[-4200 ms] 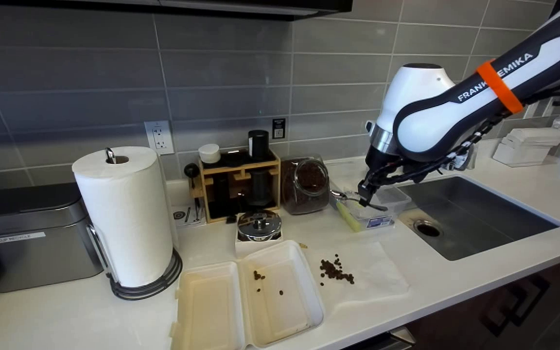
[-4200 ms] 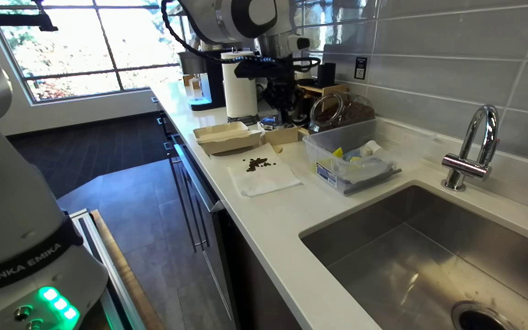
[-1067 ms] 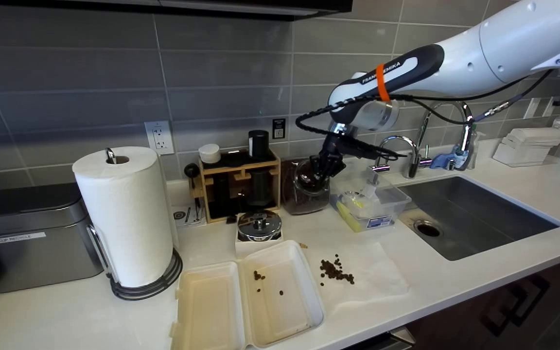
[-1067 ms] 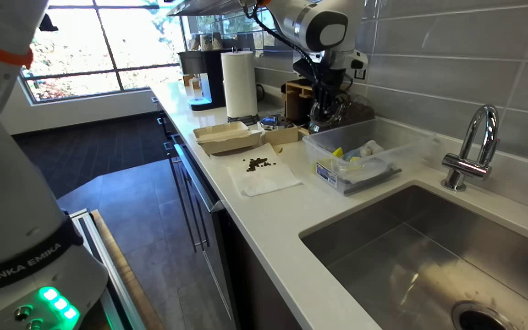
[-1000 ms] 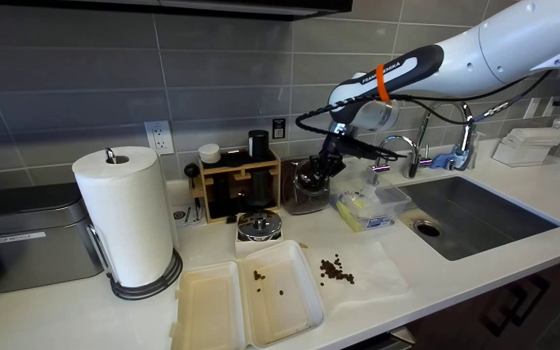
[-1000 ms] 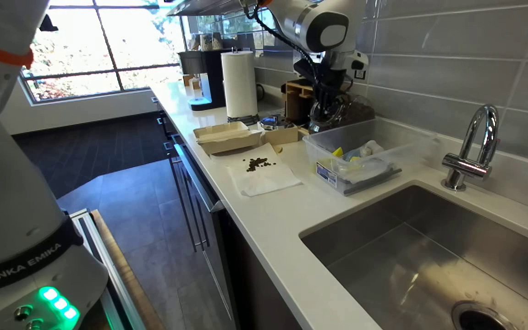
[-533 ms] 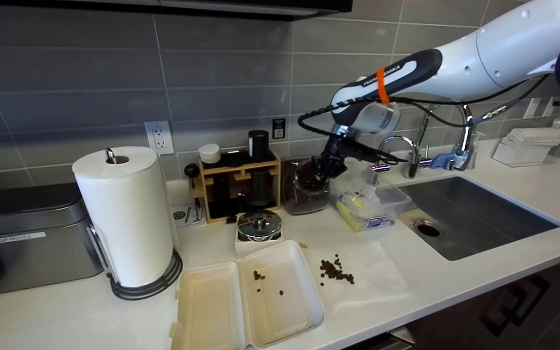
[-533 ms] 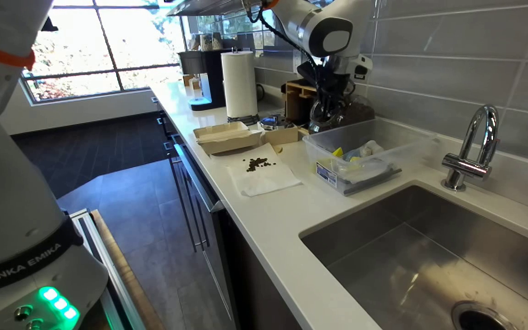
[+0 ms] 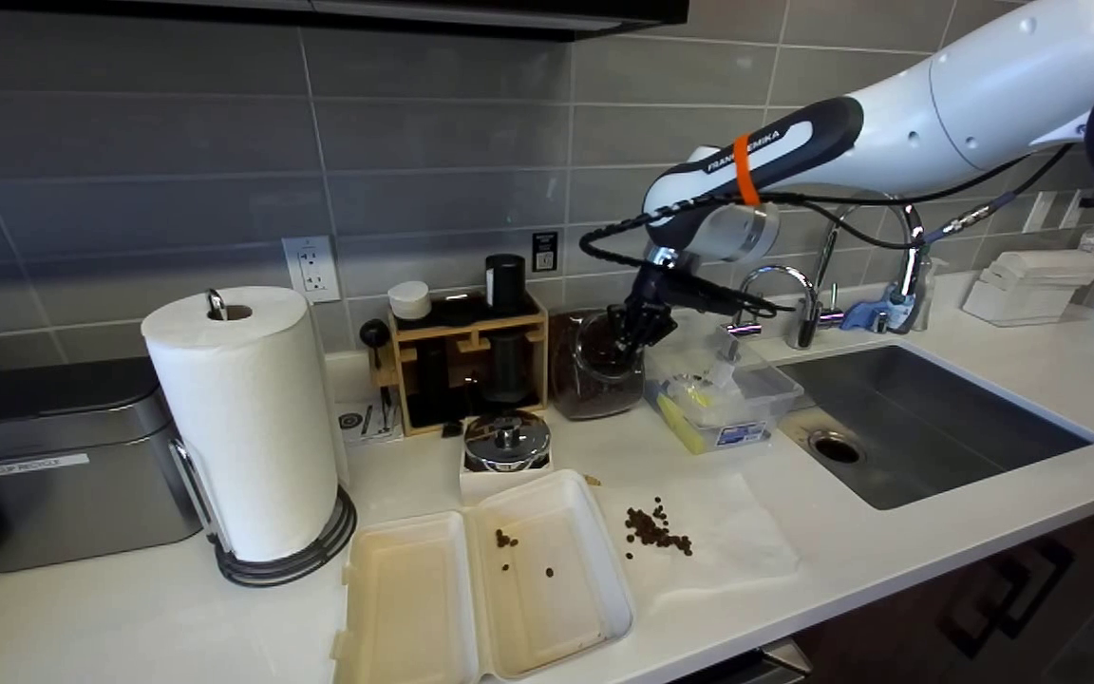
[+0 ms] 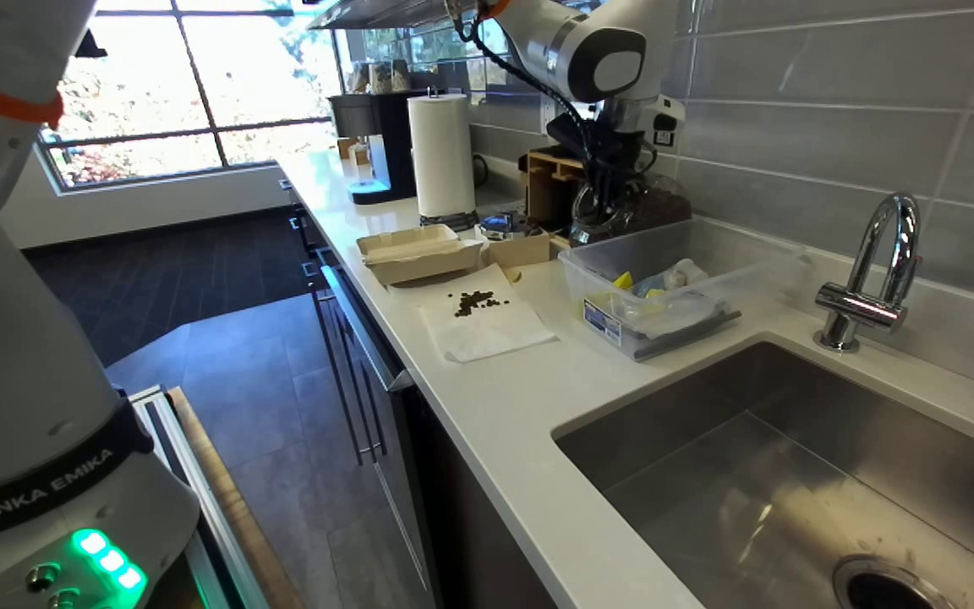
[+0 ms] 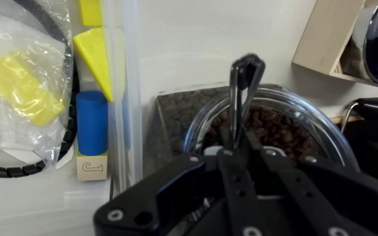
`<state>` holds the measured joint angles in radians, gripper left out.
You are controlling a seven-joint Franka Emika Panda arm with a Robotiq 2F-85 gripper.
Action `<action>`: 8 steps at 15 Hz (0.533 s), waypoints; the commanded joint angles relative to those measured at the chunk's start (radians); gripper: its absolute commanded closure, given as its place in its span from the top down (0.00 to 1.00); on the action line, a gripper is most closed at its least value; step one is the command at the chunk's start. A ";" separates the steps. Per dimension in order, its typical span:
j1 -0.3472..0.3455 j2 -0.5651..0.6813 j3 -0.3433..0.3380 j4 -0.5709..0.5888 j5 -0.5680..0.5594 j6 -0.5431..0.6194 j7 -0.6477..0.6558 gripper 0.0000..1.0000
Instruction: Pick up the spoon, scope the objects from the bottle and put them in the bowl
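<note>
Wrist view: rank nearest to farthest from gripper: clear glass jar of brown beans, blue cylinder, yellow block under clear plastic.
1. Clear glass jar: directly at gripper.
2. Blue cylinder: image left, in clear plastic bin.
3. Yellow block: farther left, same bin.

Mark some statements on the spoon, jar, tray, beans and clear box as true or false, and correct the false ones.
1. The gripper holds the spoon. True.
2. The clear box sits between the jar and the sink. True.
3. The jar is capped. False: it is open.
4. Beans lie both on the paper and in the tray. True.
5. The tray is shut. False: it lies open on the counter.
6. The clear box is empty. False: yellow pieces show inside.
</note>
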<state>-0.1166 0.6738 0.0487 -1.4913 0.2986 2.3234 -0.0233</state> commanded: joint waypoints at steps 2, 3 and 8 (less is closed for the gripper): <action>0.067 -0.017 -0.044 -0.010 -0.136 0.021 0.018 0.03; 0.080 -0.021 -0.054 -0.013 -0.171 0.023 0.024 0.03; 0.119 -0.061 -0.073 -0.055 -0.272 0.058 0.023 0.03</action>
<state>-0.0254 0.6531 -0.0016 -1.4929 0.0825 2.3385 -0.0185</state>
